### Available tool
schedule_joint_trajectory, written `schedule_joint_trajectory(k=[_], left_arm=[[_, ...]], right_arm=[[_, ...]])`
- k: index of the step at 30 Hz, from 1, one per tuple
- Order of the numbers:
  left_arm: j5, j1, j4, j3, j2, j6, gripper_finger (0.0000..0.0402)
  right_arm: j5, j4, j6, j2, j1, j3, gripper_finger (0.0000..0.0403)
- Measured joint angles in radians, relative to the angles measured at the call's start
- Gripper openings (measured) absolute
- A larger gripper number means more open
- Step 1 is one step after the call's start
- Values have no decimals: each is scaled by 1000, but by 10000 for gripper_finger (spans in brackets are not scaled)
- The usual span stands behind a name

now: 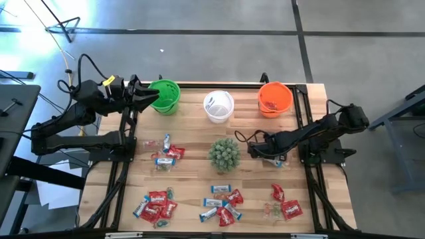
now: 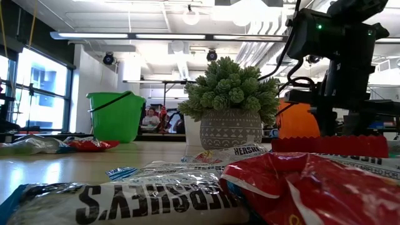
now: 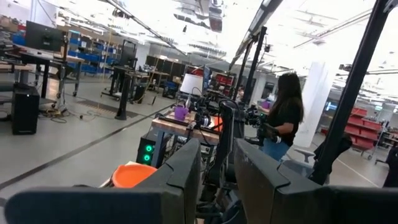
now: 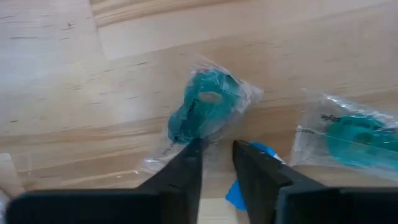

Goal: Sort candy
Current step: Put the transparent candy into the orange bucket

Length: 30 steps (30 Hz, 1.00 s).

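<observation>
Three plastic cups are standing along the 12 o'clock edge of the pale wooden table point(image 1: 192, 143) in the high view: a green cup point(image 1: 165, 97) toward 11 o'clock, a white cup point(image 1: 218, 106) at 12 and an orange cup point(image 1: 275, 98) toward 1 o'clock. A spiky green ball-shaped plant point(image 1: 224, 154) is sitting at the table's centre. Small flat sweets in shiny red and in blue-and-white wrappers point(image 1: 157, 205) are lying in clusters from 9 o'clock round through 6 to 4 o'clock. The left gripper point(image 1: 151, 97) is held level, well above the green cup's rim; the right gripper point(image 1: 257, 151) is reaching down at 3 o'clock of the plant, onto a small clear-wrapped teal sweet point(image 1: 275, 159).

Looking level in the low view, red and blue-and-white wrappers point(image 2: 187, 194) are filling the foreground, with the plant in its patterned grey pot point(image 2: 230, 128) behind them and the green cup point(image 2: 116, 115) at 9 o'clock of it.

Pointing into the room, the left wrist view is showing its jaws a little apart, gripping nothing, with a person point(image 3: 283, 118) standing beyond.

Facing the table, the right wrist view is showing its jaws a narrow gap apart, just below one teal sweet in clear wrapping point(image 4: 208, 112); whether they are pinching its wrapper I cannot tell. A second teal sweet point(image 4: 354, 140) is lying near at 3 o'clock.
</observation>
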Motion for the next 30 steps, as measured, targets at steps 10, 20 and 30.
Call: schedule_joint_trajectory(k=[10, 20, 30], left_arm=[[-2, 0, 4, 0, 0, 27, 82], [-16, 0, 24, 1, 0, 45, 82], [-27, 0, 26, 1, 1, 44, 82]], right_arm=[[-17, -35, -3, 1, -1, -1, 6], [-15, -158, -78, 9, -2, 103, 1], [12, -443, -164, 6, -2, 319, 0]])
